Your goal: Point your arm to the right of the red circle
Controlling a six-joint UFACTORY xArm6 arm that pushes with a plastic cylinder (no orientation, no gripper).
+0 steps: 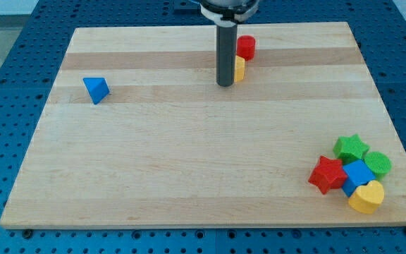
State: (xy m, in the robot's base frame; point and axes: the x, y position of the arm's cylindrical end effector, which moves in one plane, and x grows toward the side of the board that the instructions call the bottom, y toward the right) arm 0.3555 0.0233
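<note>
— Where has the arm got to?

— See the small red plastic circle block (246,47) near the top edge of the pale wooden board (189,176)? That is the one it has to point beside. The dark rod's end, my tip (225,84), sits below and to the left of that red circle, so by my reckoning it is on the wrong side yet.

— Is it holding anything?

— Nothing to hold with; there is no claw on this arm, only the rod, so open or shut does not apply. It can only shove.

— What is that yellow piece?

— A small yellow block (239,69), shape hard to make out because the rod hides part of it. It lies just below the red circle and right against the rod, touching or nearly, I cannot tell which.

— So how does it get round?

— I would guess below the yellow block and then up, since the board to the right of the red circle is bare wood. Going above looks tight: the red circle is close to the board's top edge.

— And the others?

— Well away from the red circle: a blue triangular block (96,89) far left, and a cluster at the bottom right.
</note>
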